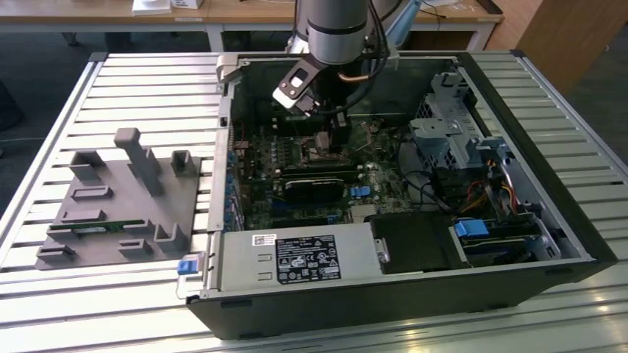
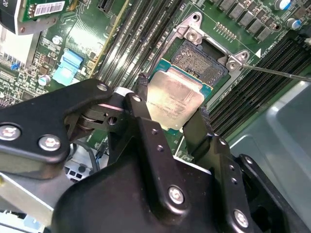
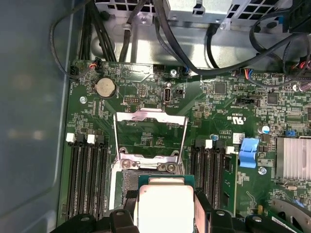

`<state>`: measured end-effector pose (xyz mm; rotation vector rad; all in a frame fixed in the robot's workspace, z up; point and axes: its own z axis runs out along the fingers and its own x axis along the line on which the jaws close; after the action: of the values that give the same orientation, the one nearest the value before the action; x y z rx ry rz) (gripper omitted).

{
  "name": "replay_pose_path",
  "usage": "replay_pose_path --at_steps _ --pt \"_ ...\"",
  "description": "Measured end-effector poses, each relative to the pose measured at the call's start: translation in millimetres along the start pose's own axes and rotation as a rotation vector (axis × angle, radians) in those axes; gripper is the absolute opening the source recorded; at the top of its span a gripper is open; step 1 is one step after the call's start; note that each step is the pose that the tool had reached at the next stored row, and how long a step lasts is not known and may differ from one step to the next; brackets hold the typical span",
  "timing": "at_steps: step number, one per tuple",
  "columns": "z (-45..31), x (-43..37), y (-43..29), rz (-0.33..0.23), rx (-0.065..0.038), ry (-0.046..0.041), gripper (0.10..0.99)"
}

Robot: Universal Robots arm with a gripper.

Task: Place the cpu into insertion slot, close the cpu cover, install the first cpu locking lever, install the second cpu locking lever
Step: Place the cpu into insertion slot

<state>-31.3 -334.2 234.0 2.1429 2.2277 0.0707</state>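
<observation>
Here the claw (image 2: 172,100) clamps the cpu (image 2: 176,94) flat, lid-up, partly over the insertion slot (image 2: 203,60).

The insertion slot (image 2: 201,59) lies uncovered, with the cpu cover (image 3: 150,116) swung open beyond it, so the way straight down is free. The gripper (image 2: 172,97), clamped on the cpu (image 2: 177,92), hangs just above. Memory slots (image 3: 87,179) crowd both sides, and black cables (image 3: 95,34) cross past the board's edge.

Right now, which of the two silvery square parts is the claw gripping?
The cpu: the solid dull-silver chip clamped in the gripper. The cpu cover, a frame with a square window, lies flipped open, untouched.
</observation>
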Motion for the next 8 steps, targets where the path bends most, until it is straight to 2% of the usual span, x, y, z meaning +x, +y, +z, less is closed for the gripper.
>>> replay_pose_path --at_steps 8 --pt "2.9 0.6 -1.4 0.0 0.0 0.0001 0.537"
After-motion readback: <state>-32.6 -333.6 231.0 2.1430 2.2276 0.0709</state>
